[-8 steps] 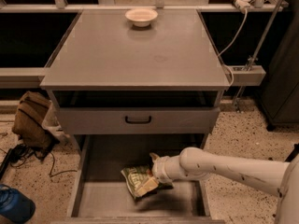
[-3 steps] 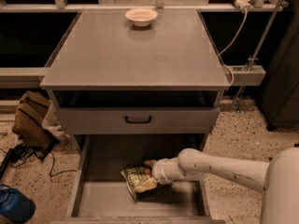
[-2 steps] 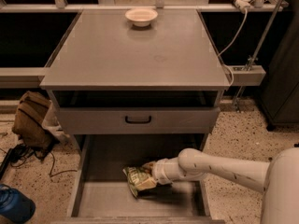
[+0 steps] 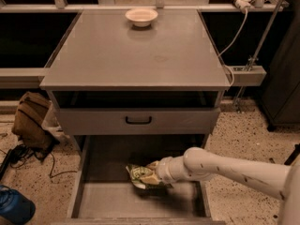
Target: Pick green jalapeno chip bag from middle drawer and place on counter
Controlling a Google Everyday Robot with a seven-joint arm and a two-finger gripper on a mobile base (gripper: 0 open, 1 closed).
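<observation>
The robot's white arm (image 4: 234, 170) reaches in from the right, with its hand (image 4: 153, 174) low inside the wide grey middle drawer (image 4: 108, 201), which stands open. The small crinkled green jalapeno chip bag (image 4: 137, 174) lies just left of the hand, touching its tip. The hand has just closed on the bag. Well above the hand spreads the flat grey desk top (image 4: 136, 55), with a pale bowl (image 4: 141, 17) near its far edge.

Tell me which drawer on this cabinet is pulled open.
The middle drawer, slid out with its floor showing. The gripper is inside it at the green jalapeno chip bag. The drawer above, with the black handle, is shut.
</observation>
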